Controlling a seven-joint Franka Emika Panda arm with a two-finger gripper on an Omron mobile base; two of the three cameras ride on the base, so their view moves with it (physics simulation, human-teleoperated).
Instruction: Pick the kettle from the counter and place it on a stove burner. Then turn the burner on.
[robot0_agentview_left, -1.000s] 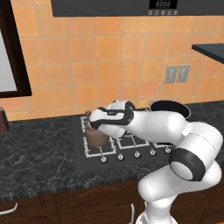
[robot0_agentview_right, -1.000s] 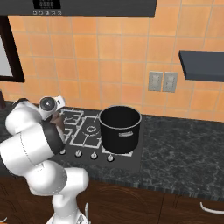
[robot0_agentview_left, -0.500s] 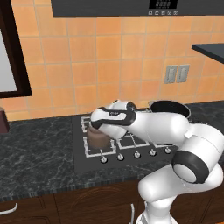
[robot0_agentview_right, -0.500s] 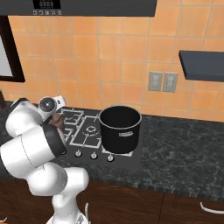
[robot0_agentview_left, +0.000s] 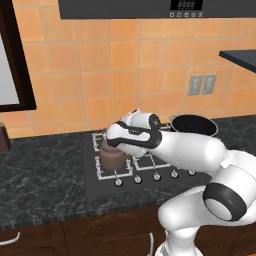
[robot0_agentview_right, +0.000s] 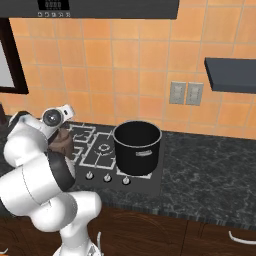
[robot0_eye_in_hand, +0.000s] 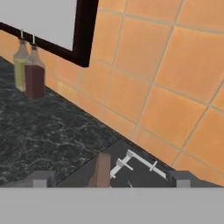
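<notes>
The brown kettle (robot0_agentview_left: 112, 156) sits on the front-left stove burner (robot0_agentview_left: 116, 173) of the black cooktop, set into the dark marbled counter (robot0_agentview_left: 45, 175). My gripper (robot0_agentview_left: 119, 144) hovers right over it, tilted toward the left. In the hand view the gripper (robot0_eye_in_hand: 111, 179) is open, with its fingertips (robot0_eye_in_hand: 41, 178) set wide apart. The kettle's brown handle (robot0_eye_in_hand: 103, 169) rises between them and touches neither. From the right base view the kettle (robot0_agentview_right: 63, 143) shows partly behind my arm.
A large black pot (robot0_agentview_left: 193, 125) (robot0_agentview_right: 136, 147) stands on the right burners. A row of knobs (robot0_agentview_left: 156, 176) runs along the cooktop's front. Two bottles (robot0_eye_in_hand: 30, 72) stand at the counter's far left below a dark window frame (robot0_eye_in_hand: 85, 33). Orange tiled wall behind.
The hand has shifted only slightly over the kettle. The kettle stays where it was on the grate.
</notes>
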